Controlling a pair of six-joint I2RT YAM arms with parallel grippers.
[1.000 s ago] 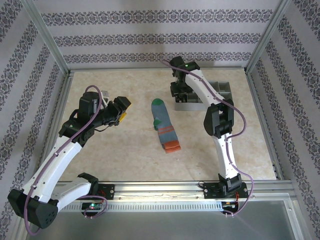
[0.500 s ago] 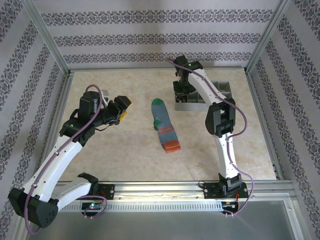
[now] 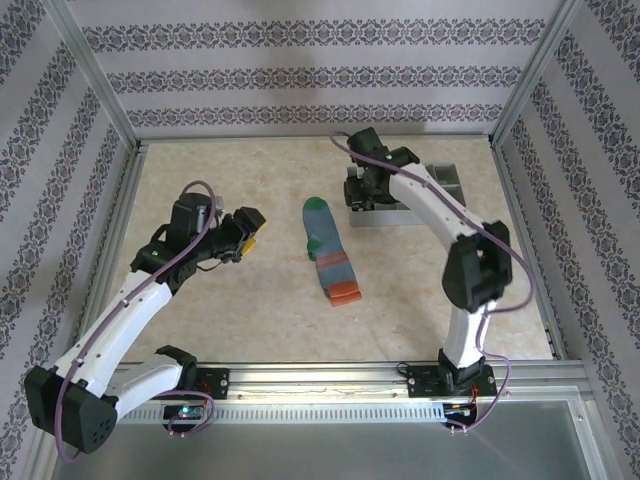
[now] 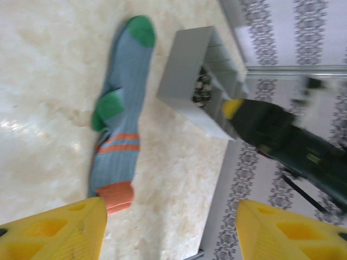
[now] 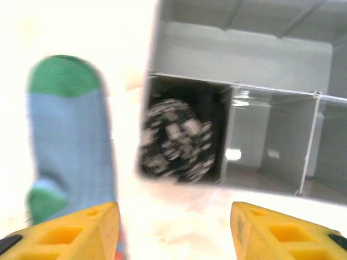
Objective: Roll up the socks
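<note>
A grey-blue sock with a green toe and an orange cuff lies flat and unrolled mid-table; it also shows in the left wrist view and the right wrist view. The black sock, rolled into a ball, sits in the near-left compartment of the grey tray, and is visible from the left wrist too. My right gripper hovers open just in front of that compartment, holding nothing. Left of the grey-blue sock, my left gripper stands open and empty.
The grey compartmented tray stands at the back right, its other compartments empty. The right arm's dark gripper hangs beside the tray. Metal frame rails and patterned walls bound the table.
The right arm has swung its elbow out to the right and its wrist has shifted by the tray's left end. The left arm has sunk slightly. The grey-blue sock has not moved.
</note>
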